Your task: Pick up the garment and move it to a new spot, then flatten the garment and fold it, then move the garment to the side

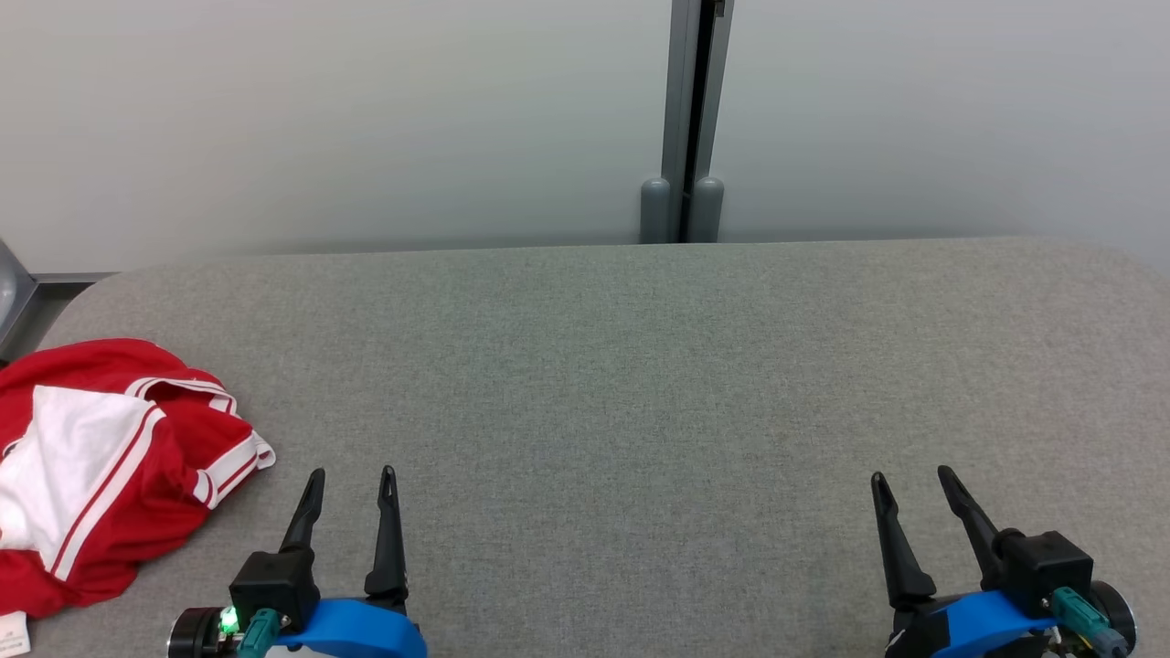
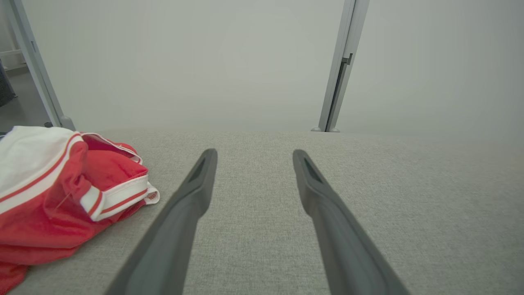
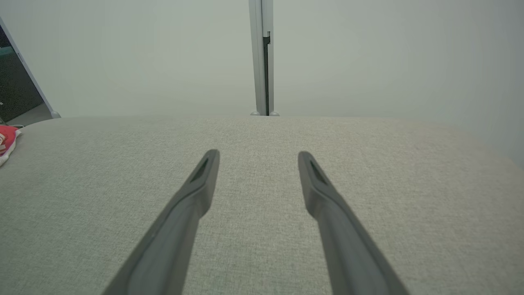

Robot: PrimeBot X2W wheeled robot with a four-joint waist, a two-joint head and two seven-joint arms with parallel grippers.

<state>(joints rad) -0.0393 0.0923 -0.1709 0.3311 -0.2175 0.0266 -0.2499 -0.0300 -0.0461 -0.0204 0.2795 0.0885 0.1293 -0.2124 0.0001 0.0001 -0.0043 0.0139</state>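
Left gripper (image 1: 353,472) & right gripper (image 1: 910,472) sat spread, empty — bunched garment (image 1: 110,457) nr table (image 1: 640,366) edge could snag by one layer, or slide off

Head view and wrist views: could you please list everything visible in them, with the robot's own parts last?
garment: one, red with white panel and stripes, crumpled at the table's left end
table: one, grey fabric top, across the head view
panels: two, pale grey, behind the table
post: one, grey metal, between the panels at the table's far edge
left gripper: one, dark fingers, blue mount, open, just right of the garment, not touching it
right gripper: one, dark fingers, blue mount, open, over bare table, lower right
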